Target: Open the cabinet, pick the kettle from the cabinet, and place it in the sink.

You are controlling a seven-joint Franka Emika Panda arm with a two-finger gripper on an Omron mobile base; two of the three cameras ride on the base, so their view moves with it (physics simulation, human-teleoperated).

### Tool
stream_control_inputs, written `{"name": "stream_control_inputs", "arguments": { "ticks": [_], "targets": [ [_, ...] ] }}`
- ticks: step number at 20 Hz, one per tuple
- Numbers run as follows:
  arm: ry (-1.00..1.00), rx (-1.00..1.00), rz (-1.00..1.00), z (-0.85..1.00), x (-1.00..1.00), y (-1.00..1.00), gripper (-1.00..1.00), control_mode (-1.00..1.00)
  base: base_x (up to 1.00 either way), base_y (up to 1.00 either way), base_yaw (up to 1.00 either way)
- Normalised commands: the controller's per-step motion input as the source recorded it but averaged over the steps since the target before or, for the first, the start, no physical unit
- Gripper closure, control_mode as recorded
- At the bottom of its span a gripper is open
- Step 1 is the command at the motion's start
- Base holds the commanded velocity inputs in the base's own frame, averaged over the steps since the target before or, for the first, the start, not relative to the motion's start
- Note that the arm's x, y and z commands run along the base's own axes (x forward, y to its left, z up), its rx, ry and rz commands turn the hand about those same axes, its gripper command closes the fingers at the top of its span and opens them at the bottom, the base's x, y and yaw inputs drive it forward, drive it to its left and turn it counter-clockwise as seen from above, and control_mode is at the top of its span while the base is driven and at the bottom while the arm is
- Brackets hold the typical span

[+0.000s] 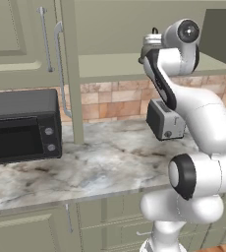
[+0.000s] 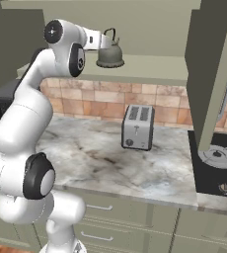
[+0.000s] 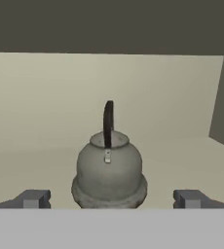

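Our wide-open, empty gripper (image 3: 109, 198) faces the squat dull-grey metal kettle (image 3: 109, 170) dead ahead, centred between our fingertips (image 3: 33, 198), its dark handle edge-on.

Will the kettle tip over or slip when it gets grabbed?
Probably not tip: the kettle looks squat with a wide base on the flat shelf. Its rounded metal sides might slip in the open gripper.

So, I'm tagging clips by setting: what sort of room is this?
A kitchen, rendered: a toaster and microwave sit on a marble counter, with a stovetop alongside and a kettle in the open wall cabinet.
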Motion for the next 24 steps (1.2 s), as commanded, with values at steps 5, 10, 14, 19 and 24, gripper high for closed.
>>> {"name": "stream_control_inputs", "arguments": {
  "ticks": [5, 10, 14, 19, 24],
  "targets": [
    [0.00, 0.00, 0.00, 0.00, 0.26, -0.03, -1.00, -1.00, 0.00, 0.00, 0.00],
    [0.00, 0.00, 0.00, -0.03, 0.24, -0.04, -1.00, -1.00, 0.00, 0.00, 0.00],
    [0.00, 0.01, 0.00, -0.06, 0.26, -0.03, -1.00, -1.00, 0.00, 0.00, 0.00],
    [0.00, 0.01, 0.00, -0.05, 0.20, -0.01, -1.00, -1.00, 0.00, 0.00, 0.00],
    [0.00, 0.02, 0.00, -0.03, 0.21, -0.02, -1.00, -1.00, 0.00, 0.00, 0.00]
  ]
}}
